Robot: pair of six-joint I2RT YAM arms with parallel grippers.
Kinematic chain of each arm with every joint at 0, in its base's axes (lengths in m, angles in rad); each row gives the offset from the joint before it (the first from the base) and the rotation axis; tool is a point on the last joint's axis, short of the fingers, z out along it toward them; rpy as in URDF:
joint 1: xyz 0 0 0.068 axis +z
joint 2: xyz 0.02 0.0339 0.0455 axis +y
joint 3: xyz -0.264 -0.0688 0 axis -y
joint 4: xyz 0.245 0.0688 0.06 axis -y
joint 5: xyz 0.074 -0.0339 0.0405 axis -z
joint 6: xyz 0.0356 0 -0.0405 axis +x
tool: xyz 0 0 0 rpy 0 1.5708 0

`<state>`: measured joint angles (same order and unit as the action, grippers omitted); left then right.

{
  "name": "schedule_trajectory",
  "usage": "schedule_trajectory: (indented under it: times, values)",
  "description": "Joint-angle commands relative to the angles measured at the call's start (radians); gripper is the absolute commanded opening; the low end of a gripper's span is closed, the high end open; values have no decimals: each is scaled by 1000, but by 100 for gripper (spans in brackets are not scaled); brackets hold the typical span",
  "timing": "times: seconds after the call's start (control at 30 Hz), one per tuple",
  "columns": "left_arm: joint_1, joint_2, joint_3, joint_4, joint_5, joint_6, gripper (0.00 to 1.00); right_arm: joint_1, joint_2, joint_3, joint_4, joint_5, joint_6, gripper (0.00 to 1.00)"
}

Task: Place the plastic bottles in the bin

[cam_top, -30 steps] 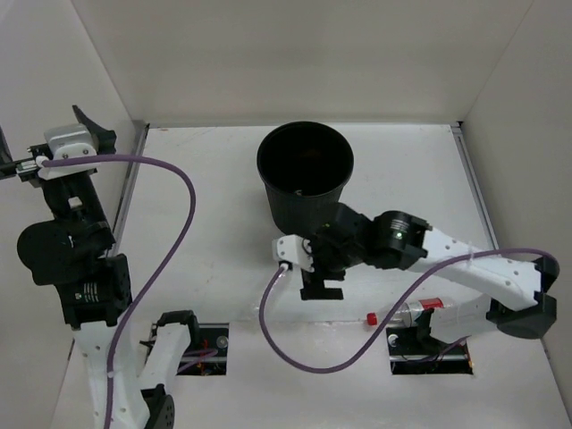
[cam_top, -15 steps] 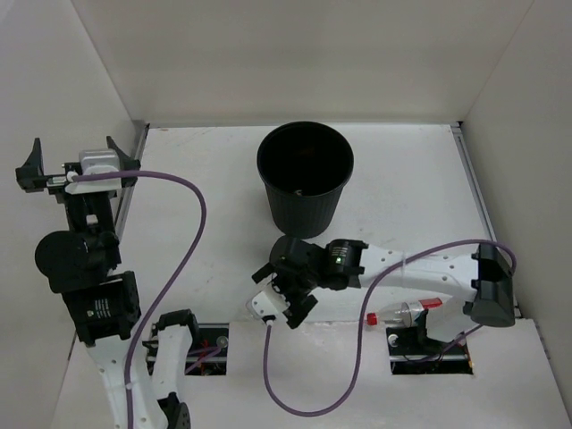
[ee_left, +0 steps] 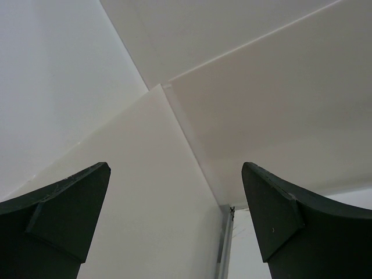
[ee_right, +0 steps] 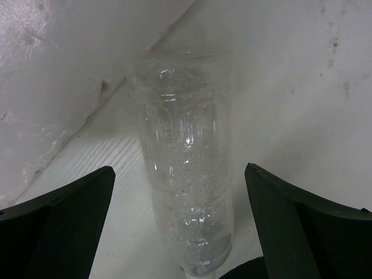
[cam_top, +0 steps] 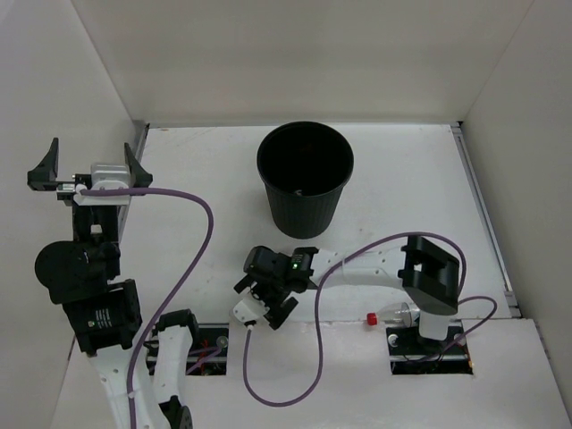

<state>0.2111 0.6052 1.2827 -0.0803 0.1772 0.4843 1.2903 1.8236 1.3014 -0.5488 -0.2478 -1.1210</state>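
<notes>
From above, the black bin stands upright toward the back of the white bench, where it was a second ago. The right arm has swung away from the bin's near side and pulled back toward the near edge. Its elbow is now folded above its base, and the right end effector sits left of centre, well apart from the bin. The red-capped bottle lies on its side just beside the right arm's base, cap pointing left, and has not moved. The left end effector is raised by the left wall; it has turned since the earlier frame, and both of its spread fingers now show. In the left wrist view, the left end effector is fully open with nothing between its fingers, and only the meeting of the white walls lies ahead. In the right wrist view, the right end effector is also fully open. The clear bottle lies on the bench, centred between the fingers and running away from the camera, with a gap on each side, so it is not gripped.
</notes>
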Motion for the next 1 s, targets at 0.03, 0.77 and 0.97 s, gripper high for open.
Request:
schedule_trajectory:
  times: [0.03, 0.77, 0.97]
  values:
    - [3, 13, 24, 21, 47, -26, 100, -16, 57, 59, 32, -12, -31, 100]
    - [69, -102, -60, 91, -324, -159, 100, -98, -55, 590, -28, -41, 411, 5]
    - [99, -102, -40, 93, -315, -176, 100, -179, -66, 832, 12, 28, 474, 8]
